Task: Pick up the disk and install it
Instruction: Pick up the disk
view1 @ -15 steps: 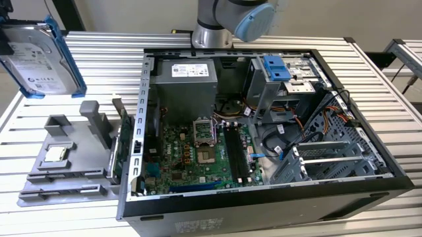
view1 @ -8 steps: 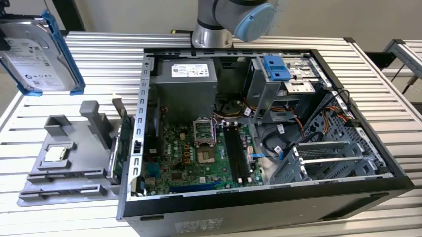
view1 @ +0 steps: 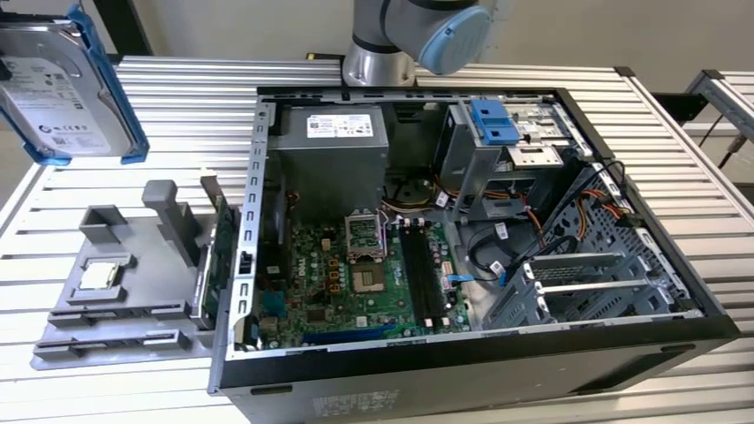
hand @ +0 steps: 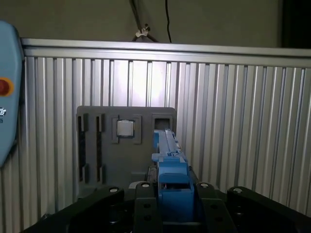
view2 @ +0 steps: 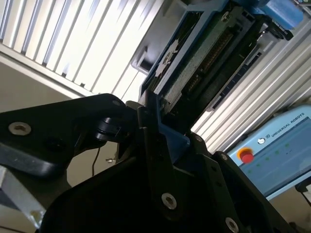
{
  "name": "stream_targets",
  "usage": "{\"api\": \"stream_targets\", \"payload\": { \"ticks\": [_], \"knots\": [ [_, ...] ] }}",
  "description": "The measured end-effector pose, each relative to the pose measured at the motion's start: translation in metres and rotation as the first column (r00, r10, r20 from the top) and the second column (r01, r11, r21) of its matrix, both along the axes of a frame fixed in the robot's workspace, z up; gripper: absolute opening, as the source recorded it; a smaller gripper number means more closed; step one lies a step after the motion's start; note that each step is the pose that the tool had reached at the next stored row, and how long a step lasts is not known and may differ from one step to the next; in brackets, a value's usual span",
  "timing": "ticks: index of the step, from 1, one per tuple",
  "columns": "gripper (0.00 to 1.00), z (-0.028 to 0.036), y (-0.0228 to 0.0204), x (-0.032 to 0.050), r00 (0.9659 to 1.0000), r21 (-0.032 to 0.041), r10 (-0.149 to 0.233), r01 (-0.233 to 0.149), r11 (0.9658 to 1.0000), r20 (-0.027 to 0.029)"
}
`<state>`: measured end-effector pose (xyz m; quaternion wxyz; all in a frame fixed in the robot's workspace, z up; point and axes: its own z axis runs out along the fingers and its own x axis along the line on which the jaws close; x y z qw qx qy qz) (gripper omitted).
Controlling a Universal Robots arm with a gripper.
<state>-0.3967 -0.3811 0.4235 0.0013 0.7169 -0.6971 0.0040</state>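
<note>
The open computer case (view1: pixel 471 362) lies on its side across the middle of the exterior view, on the slatted metal table (view1: pixel 177 106). Inside it sit a green motherboard (view1: pixel 353 274), a grey power supply (view1: pixel 335 141) above that in the frame, a blue-fronted drive cage (view1: pixel 495 124) toward the upper right, and loose coloured cables (view1: pixel 566 212) on the exterior view's right. At the lower left of that view a grey holder tray (view1: pixel 130 309) carries a small square CPU chip (view1: pixel 101 276) in one pocket. In the first wrist view the same tray (hand: pixel 97 145) and chip (hand: pixel 125 127) lie beyond the gripper (hand: pixel 172 194).

The disk (view1: pixel 53 88) hangs in the air at the exterior view's upper left, well apart from the case, tilted, its white label facing the camera. The gripper is clamped on its blue bracket (hand: pixel 170 165), with black fingers (hand: pixel 146 204) pressed to either side. The second wrist view shows the disk (view2: pixel 204 53) edge-on and blurred.

The frame edge cuts off the disk's top and left corner, and the arm (view1: pixel 401 35) is cut at the upper edge
</note>
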Motion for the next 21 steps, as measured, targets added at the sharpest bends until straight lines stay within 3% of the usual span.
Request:
{"api": "stream_targets", "payload": {
  "ticks": [21],
  "knots": [
    [0.00,0.0237,0.0000,0.0000,1.0000,0.0000,0.000,0.000,1.0000,0.0000]
  ]
}}
